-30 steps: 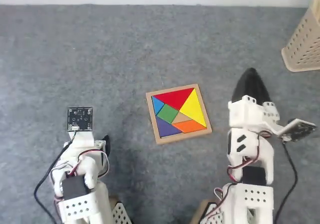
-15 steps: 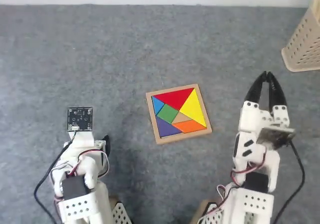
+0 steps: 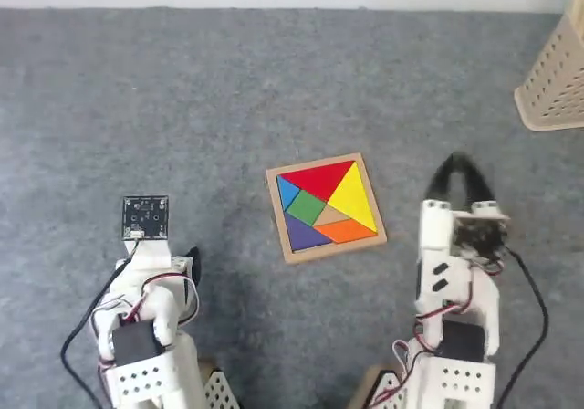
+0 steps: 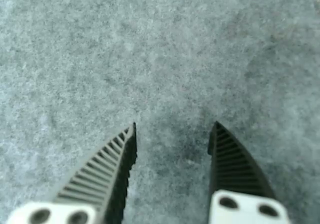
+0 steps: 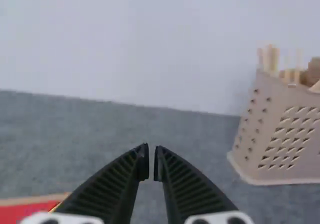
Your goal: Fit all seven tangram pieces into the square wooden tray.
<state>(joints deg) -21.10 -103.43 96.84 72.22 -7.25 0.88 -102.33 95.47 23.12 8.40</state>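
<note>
tangram pieces (image 3: pixel 327 204) lying in wooden tray (image 3: pixel 333 247), left pincer (image 4: pixel 175 129) spread wide — empty, right pincer (image 5: pixel 151 156) closed — empty

**Small robotics test bench in a lab or hobby room.**
The square wooden tray (image 3: pixel 336 249) lies on grey felt-like matting (image 3: pixel 182 108) that covers the whole table. On the near side of the tray stand the left arm (image 3: pixel 146 336) and the right arm (image 3: pixel 456 281), both white and open-framed with exposed wiring (image 3: pixel 128 310). Beyond the tray the matting ends at a plain white wall (image 5: pixel 125 44). To the tray's far right stands a beige perforated basket (image 3: pixel 557 80) holding wooden sticks (image 5: pixel 272 59).
</note>
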